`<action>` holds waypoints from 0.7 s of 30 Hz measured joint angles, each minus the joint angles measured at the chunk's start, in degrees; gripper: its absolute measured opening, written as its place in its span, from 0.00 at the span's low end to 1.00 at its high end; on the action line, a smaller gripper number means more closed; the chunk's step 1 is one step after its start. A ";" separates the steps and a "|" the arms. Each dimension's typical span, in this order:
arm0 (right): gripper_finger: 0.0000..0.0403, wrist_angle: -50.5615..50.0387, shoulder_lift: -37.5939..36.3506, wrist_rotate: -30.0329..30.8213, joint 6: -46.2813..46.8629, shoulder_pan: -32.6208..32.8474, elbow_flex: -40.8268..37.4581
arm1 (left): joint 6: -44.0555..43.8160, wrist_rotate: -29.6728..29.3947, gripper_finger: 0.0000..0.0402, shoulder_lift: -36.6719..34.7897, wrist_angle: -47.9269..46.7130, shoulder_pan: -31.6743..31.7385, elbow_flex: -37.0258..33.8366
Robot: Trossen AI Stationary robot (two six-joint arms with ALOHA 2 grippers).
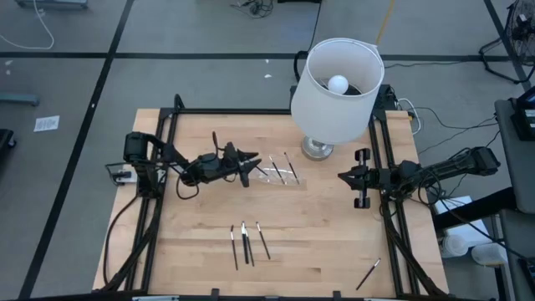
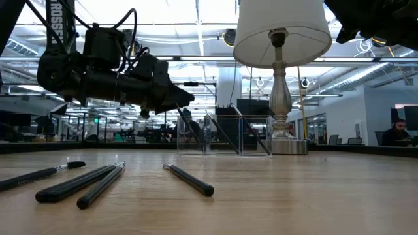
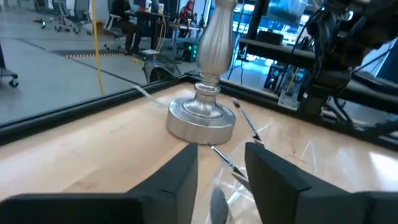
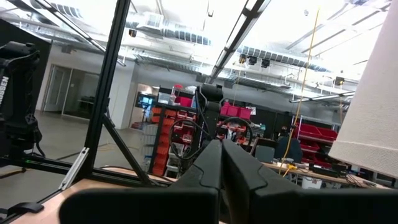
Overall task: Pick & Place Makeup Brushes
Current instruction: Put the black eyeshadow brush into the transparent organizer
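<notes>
Left pincer [image 1: 248,170] hangs above the light wooden worktop [image 1: 192,251], just left of a clear, low, compartmented plastic holder [image 1: 282,173]. This holder stands beside the silver base of a white-shaded table lamp [image 1: 318,149]. In the left wrist view the two dark fingers [image 3: 180,180] stand apart with the end of a brush still between them. A thin dark brush [image 3: 227,161] lies just beyond them in the clear holder, and another [image 3: 247,123] leans farther off. Judgement: the brush between the fingers has just been let go, so the next move is a fresh pick.

About three slim black makeup brushes are already in the holder [image 1: 280,167].

Remaining stock: four slim black brushes [image 1: 247,242] lie close together on the near middle of the worktop. Their long axes run roughly near-to-far, slightly fanned. One more brush [image 1: 369,273] lies alone at the near right corner, on a diagonal.

Key relation: the group of four lies well to the near side of the left pincer and only slightly to its right. The left arm is the nearer one. Judgement: to take one it must draw back toward the near edge and close across the handle, left to right.

Right pincer [image 1: 344,176] waits at the right edge of the worktop, beside the lamp, fingers together and empty. It is the nearer arm to the lone diagonal brush.
</notes>
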 joint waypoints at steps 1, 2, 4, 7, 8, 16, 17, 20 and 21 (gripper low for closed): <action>0.00 0.00 0.00 -0.01 0.01 0.01 0.00 | 0.71 0.09 0.37 -0.64 -0.15 -0.05 -0.01; 0.00 0.00 -0.02 -0.02 0.03 -0.01 0.00 | 1.49 0.47 0.39 -1.54 -0.05 -0.17 -0.01; 0.00 0.00 0.00 -0.02 0.28 0.01 0.00 | 3.59 1.43 0.40 -3.30 0.09 -0.49 -0.01; 0.00 0.00 -0.01 -0.02 0.72 0.00 0.00 | 7.33 1.55 0.43 -8.01 -3.03 -1.63 -0.29; 0.00 0.00 -0.01 -0.03 0.93 0.00 0.00 | 8.99 1.53 0.43 -9.92 -4.47 -2.13 -0.27; 0.00 -0.55 -0.02 -0.02 0.99 -0.01 0.00 | 21.46 -7.27 0.43 -31.78 -22.54 -6.36 -0.27; 0.00 -0.80 -0.02 -0.02 0.84 -0.01 0.00 | 22.85 -7.89 0.43 -35.02 -24.28 -6.79 -0.27; 0.00 -1.34 -0.02 -0.02 0.17 -0.01 0.01 | 26.91 -7.50 0.44 -44.16 -31.16 -7.74 -0.27; 0.00 -1.51 -0.02 0.01 0.01 0.00 0.00 | 28.08 -6.78 0.44 -46.87 -33.81 -7.91 -0.27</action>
